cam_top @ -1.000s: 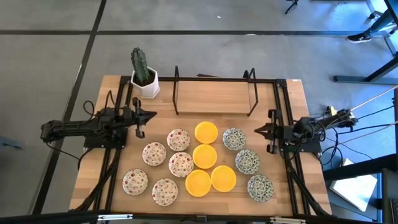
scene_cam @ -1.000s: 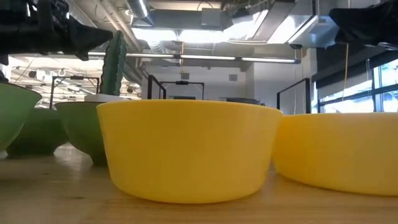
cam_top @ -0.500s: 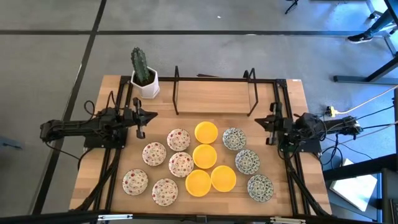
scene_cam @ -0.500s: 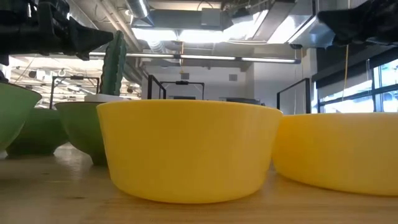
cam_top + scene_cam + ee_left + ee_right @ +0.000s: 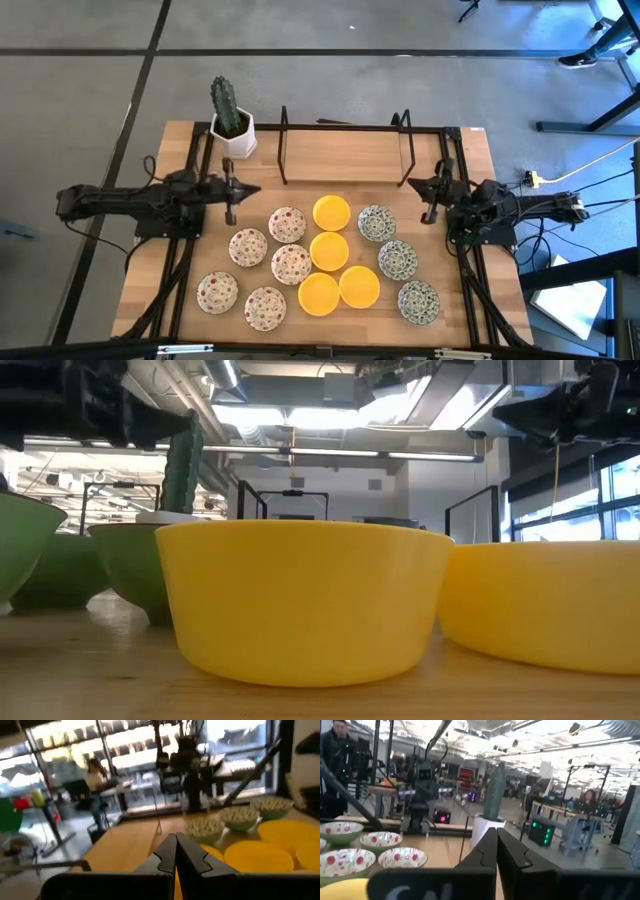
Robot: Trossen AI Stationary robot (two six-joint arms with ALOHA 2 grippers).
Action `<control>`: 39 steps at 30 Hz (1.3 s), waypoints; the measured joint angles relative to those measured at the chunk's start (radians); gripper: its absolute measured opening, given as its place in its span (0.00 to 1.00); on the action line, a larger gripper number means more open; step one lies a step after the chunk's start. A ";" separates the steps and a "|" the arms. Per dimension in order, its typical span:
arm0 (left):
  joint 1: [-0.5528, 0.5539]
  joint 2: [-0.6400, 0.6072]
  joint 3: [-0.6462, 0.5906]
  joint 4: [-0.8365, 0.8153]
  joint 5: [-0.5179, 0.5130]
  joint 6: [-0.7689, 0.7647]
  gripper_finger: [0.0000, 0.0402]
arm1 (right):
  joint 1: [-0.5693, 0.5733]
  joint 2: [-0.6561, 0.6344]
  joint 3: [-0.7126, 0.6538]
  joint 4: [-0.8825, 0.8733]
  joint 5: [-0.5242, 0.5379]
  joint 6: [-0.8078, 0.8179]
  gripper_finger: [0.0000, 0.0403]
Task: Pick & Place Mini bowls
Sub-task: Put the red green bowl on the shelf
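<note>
Plainly, empty mini bowls [image 5: 330,246] between left claw [image 5: 229,190] and right claw [image 5: 434,190]; both pressed together.

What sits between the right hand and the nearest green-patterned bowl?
Nothing visible. The right hand, shut, hangs over bare table just right of the nearest green-patterned bowl, with only open wood between them. The left hand is moving opposite.
</note>
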 joint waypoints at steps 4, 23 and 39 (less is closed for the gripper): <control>0.008 0.164 0.111 0.014 -0.039 0.065 0.01 | 0.000 0.000 0.000 0.009 0.000 0.004 0.01; 0.077 0.617 0.300 -0.064 -0.172 -0.019 0.00 | -0.001 -0.001 0.000 0.129 0.113 0.000 0.01; 0.059 0.747 0.836 -0.858 -0.039 -0.058 0.01 | 0.000 0.000 0.000 -0.026 0.048 0.071 0.01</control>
